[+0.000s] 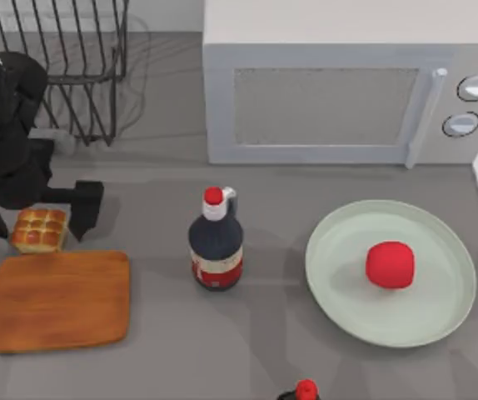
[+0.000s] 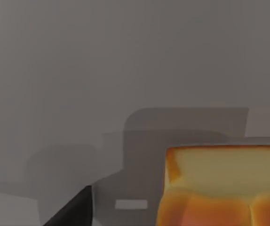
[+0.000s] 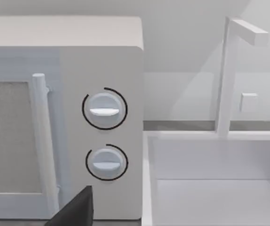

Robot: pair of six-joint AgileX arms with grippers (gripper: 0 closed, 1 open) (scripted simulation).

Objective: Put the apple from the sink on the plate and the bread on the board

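Left gripper (image 1: 39, 218) fingers spread either side of small square golden-brown bun bread (image 1: 39, 230), which sits on grey table (image 1: 247, 333) just above orange-brown wooden board (image 1: 60, 300). Bright-red round apple (image 1: 390, 264) lies on pale-green round plate (image 1: 331, 275). Dark sauce bottle (image 1: 216, 244) stands between.

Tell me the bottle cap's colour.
Red, on the dark bottle mid-table; its cap shows best in the top view.

We see a bright-red apple (image 1: 390, 265) on our pale-green plate (image 1: 339, 283), golden-brown bread (image 1: 39, 230) with glossy bumps, an orange-brown board (image 1: 60, 300), and a dark red-capped bottle (image 1: 216, 242)
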